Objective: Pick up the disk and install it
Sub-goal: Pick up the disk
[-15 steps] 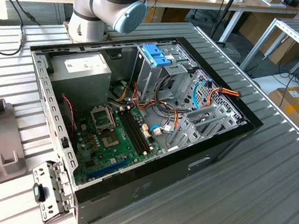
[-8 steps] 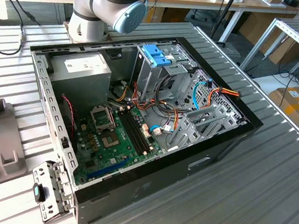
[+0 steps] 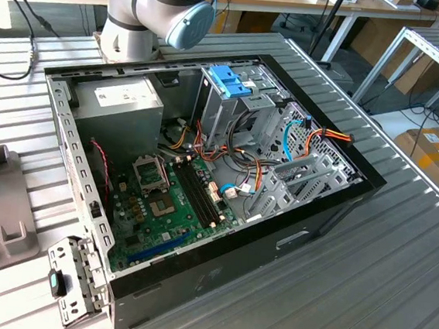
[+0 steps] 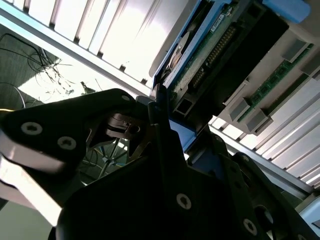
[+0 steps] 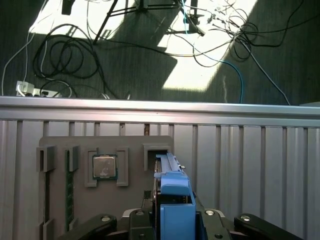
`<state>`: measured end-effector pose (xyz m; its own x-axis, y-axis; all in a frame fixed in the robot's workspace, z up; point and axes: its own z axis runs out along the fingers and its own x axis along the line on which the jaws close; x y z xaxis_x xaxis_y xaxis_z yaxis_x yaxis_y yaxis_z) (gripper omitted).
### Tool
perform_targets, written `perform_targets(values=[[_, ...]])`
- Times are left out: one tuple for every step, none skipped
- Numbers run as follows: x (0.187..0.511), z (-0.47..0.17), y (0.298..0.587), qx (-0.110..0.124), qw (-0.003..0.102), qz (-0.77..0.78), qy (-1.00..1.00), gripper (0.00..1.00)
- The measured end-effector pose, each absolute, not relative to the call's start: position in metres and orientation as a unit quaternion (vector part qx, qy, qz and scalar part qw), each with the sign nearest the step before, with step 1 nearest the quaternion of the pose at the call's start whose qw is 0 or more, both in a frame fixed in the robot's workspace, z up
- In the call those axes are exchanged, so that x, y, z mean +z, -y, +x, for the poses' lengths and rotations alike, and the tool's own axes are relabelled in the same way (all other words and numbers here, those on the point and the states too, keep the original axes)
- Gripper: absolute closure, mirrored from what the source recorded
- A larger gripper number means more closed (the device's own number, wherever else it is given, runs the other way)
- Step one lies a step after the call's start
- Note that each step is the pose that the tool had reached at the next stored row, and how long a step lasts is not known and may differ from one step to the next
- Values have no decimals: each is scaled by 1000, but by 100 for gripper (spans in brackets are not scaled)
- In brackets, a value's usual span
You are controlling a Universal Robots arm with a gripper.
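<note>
Holding step after the lift: the gripper (image 5: 174, 225) pinches the disk (image 5: 172, 192) by its blue rails. The disk hangs from the gripper above the grey holder (image 5: 132, 145), outside the open computer case (image 3: 74, 143). By my judgement, the lift called for a straight pull along the slot.

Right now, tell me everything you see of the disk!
The disk is a flat slab held on edge in the gripper. Blue plastic rails frame it, with a chunky blue end toward the camera in the first wrist view. The second wrist view shows its green circuit-board face. A grey tray lies beyond it; they do not touch.
</note>
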<state>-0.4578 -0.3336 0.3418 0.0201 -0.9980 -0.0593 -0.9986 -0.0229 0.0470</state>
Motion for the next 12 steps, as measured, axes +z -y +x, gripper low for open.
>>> perform_targets(values=[[342, -458, 334, 38, 4, -714, -699, 63], [343, -458, 334, 38, 4, -714, -699, 63], [343, -458, 334, 38, 4, -714, -699, 63], [344, -458, 334, 38, 5, -714, -699, 63], [344, -458, 334, 39, 5, -714, -699, 63], [345, -458, 334, 39, 5, -714, -699, 63], [346, -458, 334, 39, 5, -714, -699, 63], [346, -458, 334, 39, 5, -714, -699, 63], [347, -458, 334, 39, 5, -714, -699, 63], [348, -458, 334, 39, 6, -714, -699, 63], [349, -458, 334, 40, 6, -714, -699, 63], [349, -458, 334, 40, 6, -714, -699, 63]])
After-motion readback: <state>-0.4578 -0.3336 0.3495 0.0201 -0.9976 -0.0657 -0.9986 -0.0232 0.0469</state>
